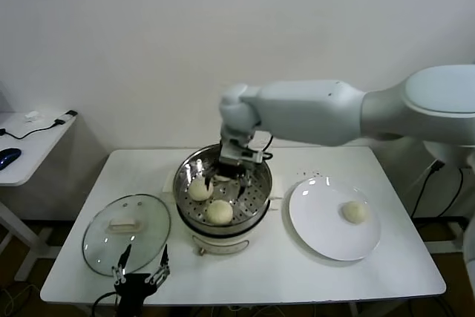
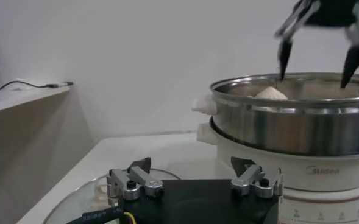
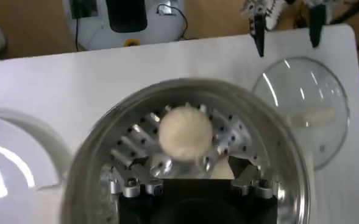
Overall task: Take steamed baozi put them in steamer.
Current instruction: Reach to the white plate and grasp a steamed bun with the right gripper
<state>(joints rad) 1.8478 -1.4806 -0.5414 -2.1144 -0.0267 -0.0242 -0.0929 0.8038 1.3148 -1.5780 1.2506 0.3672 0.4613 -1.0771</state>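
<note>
The steamer stands mid-table, a shiny steel pot on a cream base. Three steamed baozi lie on its perforated tray, one at the left, one nearer me and one at the far side. My right gripper hangs open just over the tray's far side, holding nothing. In the right wrist view a baozi rests on the tray just beyond the spread fingers. Another baozi sits on the white plate to the right. My left gripper waits open at the table's front edge.
A round glass lid with a white handle lies flat left of the steamer, just behind the left gripper. The left wrist view shows the steamer close by, with the right gripper above its rim. A side table stands far left.
</note>
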